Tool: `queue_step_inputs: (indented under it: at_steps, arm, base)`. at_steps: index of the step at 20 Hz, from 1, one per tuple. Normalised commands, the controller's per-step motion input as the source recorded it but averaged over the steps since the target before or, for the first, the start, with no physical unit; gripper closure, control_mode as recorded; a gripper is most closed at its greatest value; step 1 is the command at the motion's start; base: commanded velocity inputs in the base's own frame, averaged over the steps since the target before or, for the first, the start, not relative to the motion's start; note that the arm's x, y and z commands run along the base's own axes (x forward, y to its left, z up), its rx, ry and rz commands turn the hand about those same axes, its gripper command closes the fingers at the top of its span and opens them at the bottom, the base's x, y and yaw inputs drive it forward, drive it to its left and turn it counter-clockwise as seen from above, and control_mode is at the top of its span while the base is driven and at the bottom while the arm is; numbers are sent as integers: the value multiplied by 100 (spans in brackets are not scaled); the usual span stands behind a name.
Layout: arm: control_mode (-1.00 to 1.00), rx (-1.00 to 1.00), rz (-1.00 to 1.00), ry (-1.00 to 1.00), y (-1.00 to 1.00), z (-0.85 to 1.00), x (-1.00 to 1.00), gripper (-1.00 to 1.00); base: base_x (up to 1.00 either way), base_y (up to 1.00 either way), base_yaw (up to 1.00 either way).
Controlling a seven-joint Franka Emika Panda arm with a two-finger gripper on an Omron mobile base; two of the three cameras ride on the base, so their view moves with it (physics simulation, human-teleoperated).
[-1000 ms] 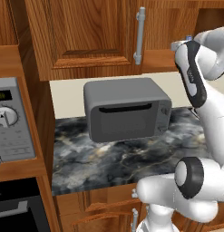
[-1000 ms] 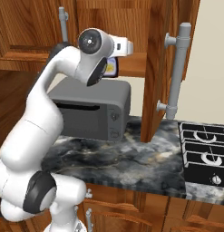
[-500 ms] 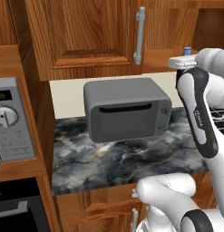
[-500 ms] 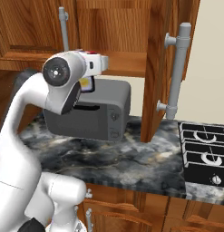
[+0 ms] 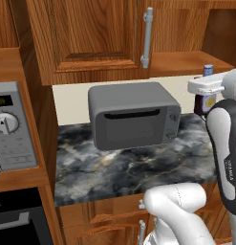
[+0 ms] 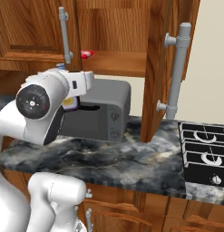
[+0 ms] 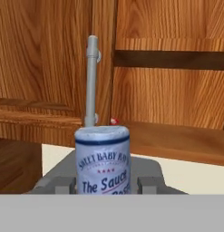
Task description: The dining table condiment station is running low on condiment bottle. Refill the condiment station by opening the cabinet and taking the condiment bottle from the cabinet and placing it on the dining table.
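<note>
One condiment bottle (image 7: 103, 159) sits clamped between my gripper (image 7: 103, 185) fingers, upright, blue cap (image 5: 208, 69) up — out of the cabinet (image 6: 118, 63) and held up in front of the microwave (image 5: 133, 115). I judge it light and rigid, though the smooth label could slip, so I'd grip the broad body rather than the narrow neck. The cabinet door (image 6: 161, 63) stands open, and a red-capped thing (image 6: 87, 54) sits at the back of the shelf. The dining table is the next stop.
</note>
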Motion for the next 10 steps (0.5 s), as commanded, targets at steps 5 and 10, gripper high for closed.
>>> queue_step_inputs:
  at_steps: [5, 10]
  arm:
    - [-100, -8, 0, 7, 24, -5, -39, 100]
    - [-100, -8, 0, 11, 33, -3, -5, 100]
  base:
    - [0, 0, 0]
    - [0, 0, 0]
